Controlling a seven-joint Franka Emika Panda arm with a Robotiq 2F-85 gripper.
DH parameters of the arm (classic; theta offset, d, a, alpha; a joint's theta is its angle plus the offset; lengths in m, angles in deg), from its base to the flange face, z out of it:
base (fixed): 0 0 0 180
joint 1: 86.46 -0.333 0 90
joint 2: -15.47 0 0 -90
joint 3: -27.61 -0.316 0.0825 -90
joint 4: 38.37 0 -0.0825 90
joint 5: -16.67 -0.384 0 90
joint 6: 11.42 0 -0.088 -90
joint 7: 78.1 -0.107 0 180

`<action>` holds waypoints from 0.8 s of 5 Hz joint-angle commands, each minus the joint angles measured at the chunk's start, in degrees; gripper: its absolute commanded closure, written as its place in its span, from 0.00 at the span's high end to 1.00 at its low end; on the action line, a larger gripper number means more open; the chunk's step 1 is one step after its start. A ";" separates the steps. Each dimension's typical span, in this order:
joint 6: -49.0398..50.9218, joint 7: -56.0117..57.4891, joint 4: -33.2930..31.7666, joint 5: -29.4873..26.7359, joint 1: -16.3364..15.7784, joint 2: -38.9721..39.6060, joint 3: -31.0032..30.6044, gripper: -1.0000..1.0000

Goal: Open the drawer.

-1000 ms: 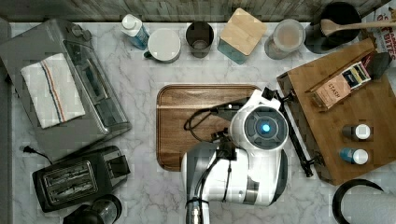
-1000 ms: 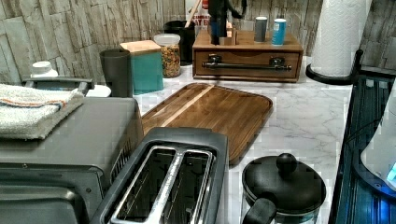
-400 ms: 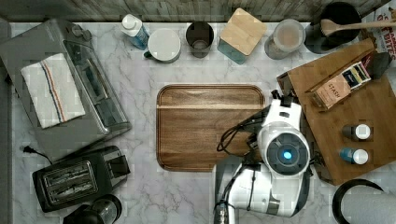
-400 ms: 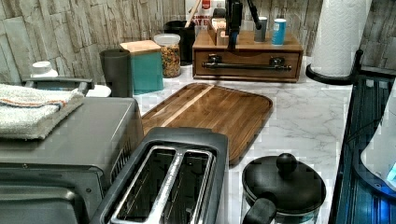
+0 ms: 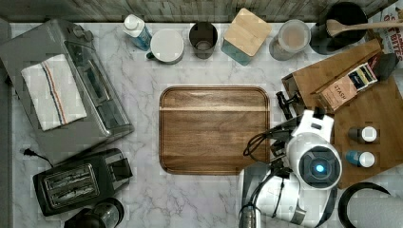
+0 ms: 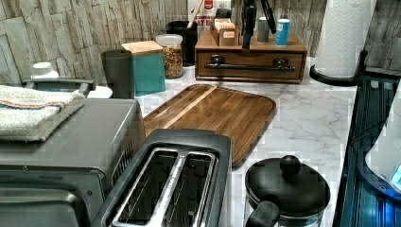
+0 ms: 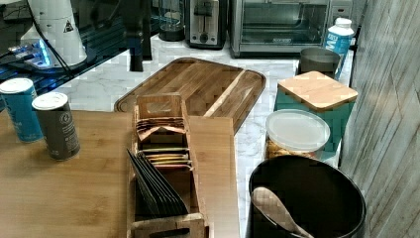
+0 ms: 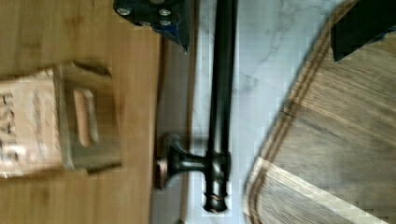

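The drawer [image 6: 250, 56] sits shut in a low wooden box, its front flush with the frame. A long thin black bar handle [image 6: 250, 68] runs across the front. In the wrist view this handle [image 8: 222, 93] runs straight through the gap between my two fingers [image 8: 159, 14], which stand well above it. My gripper [image 6: 257, 33] is open and hangs over the box's front edge, holding nothing. In the top view the white wrist [image 5: 313, 161] covers most of the handle, leaving one end [image 5: 285, 102] showing. The right view shows the gripper [image 7: 141, 63] as dark fingers beyond the top board [image 7: 74, 188].
A dark wooden serving tray [image 5: 214, 129] lies close in front of the drawer. On the top board stand a tea box [image 5: 344, 88] and two bottles [image 5: 363, 134]. A paper towel roll [image 6: 343, 38] rises beside the box. Jars and canisters [image 5: 247, 35] line the wall.
The arm has swung off the serving tray toward the top view's right and now hangs over the drawer's handle. In the left view the gripper has shifted right.
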 commanded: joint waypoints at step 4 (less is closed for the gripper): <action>-7.20 7.61 2.64 -10.66 0.76 12.03 1.88 1.00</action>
